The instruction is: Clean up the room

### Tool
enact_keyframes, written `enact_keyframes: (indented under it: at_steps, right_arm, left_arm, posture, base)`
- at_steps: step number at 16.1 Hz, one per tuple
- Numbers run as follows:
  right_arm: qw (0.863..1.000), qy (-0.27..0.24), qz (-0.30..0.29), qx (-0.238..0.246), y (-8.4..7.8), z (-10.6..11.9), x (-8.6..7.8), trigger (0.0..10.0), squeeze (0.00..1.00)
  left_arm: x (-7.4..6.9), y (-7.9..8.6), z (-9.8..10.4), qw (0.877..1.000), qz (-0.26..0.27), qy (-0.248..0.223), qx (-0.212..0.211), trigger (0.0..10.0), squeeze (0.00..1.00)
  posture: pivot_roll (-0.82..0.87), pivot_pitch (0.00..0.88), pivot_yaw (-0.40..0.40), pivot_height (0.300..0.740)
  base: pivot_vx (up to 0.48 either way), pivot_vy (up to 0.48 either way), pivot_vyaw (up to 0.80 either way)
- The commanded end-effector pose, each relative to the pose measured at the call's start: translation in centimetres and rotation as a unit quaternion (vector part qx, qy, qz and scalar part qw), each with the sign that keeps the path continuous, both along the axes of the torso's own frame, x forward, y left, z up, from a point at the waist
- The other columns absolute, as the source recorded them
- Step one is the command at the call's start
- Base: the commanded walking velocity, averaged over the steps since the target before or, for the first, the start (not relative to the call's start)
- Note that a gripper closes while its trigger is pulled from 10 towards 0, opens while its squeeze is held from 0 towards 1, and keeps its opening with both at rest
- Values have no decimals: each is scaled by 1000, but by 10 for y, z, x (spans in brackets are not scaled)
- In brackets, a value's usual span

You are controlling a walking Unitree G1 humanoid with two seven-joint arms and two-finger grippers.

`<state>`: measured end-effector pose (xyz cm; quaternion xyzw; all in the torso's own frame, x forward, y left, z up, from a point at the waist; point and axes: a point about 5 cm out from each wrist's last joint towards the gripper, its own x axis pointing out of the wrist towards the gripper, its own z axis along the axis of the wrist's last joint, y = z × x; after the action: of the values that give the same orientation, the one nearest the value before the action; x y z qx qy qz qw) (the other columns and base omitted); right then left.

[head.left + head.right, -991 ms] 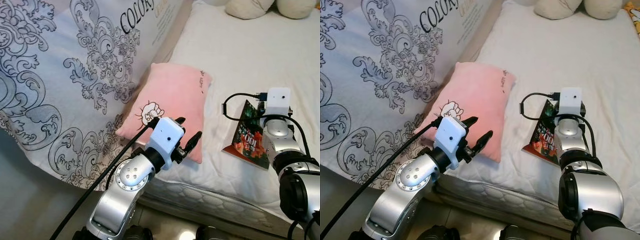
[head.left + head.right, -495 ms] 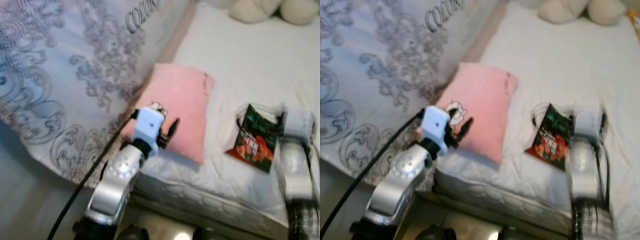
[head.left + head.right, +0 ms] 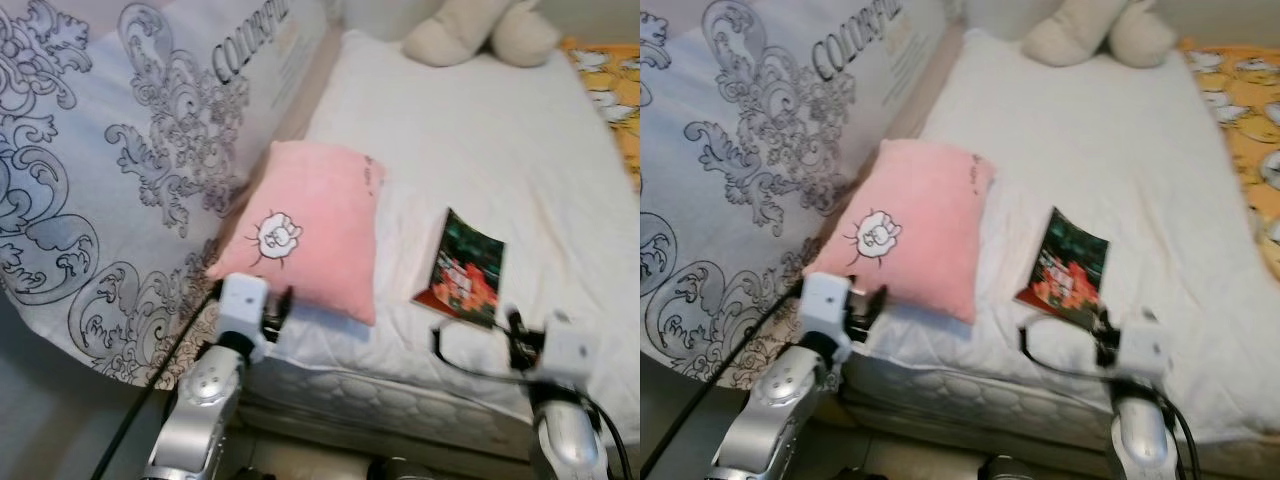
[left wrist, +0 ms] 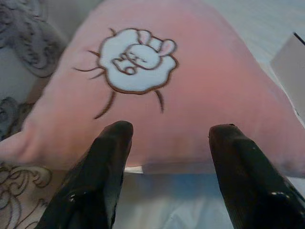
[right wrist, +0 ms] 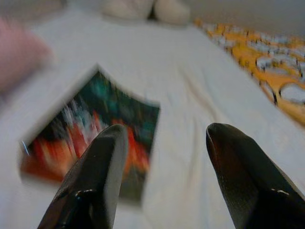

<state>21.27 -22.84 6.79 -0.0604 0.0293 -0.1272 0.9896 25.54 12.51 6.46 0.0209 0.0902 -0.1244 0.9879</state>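
White bed [image 3: 520, 150], pink pillow [image 3: 310, 230], book [image 3: 462, 268], both end effectors open

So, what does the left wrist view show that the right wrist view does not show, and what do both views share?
Left wrist view: the open left gripper facing the pink pillow with its white cartoon patch, and a patterned bedspread beside it.

Right wrist view: the open right gripper facing the blurred book, an orange blanket and a beige plush toy.

Both: the white sheet and the pillow.
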Motion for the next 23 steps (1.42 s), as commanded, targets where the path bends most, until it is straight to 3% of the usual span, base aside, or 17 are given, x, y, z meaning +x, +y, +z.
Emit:
enact_keyframes:
  at_steps: [1,2,5,14,17,20,23]
  right_arm:
    - [1000,-6,5,20,1,1,10,10000,0]
    - [1000,-13,15,12,4,7,25,10000,0]
    - [999,-9,36,13,10,8,34,10000,0]
    - [998,13,65,16,26,-5,40,10000,0]
    - [998,8,68,7,25,-2,42,10000,0]
    - [997,1,82,-9,27,1,44,10000,0]
    - [994,-13,108,-31,35,8,51,10000,0]
  left_arm:
    - [11,-6,9,1000,2,-26,-10,10000,0]
    - [24,-17,24,998,-17,-57,-17,10000,0]
    - [33,-22,32,996,-37,-78,-29,10000,0]
    - [45,-40,40,992,-83,-91,-24,10000,0]
    - [54,-34,39,994,-58,-86,-19,10000,0]
    - [54,-28,35,996,-33,-71,-46,10000,0]
    - [57,-30,33,995,-17,-58,-83,10000,0]
  posture:
    - [-161,0,18,740]
    - [-166,0,26,740]
    - [-176,0,39,740]
    - [-167,0,49,740]
    - [-178,0,53,740]
    - [-181,0,53,740]
    - [-178,0,45,740]
  base:
    - [0,-480,0]
    - [0,-480,0]
    - [0,-160,0]
    - [0,-427,0]
    - [0,-314,0]
    - [0,0,0]
    - [480,0,0]
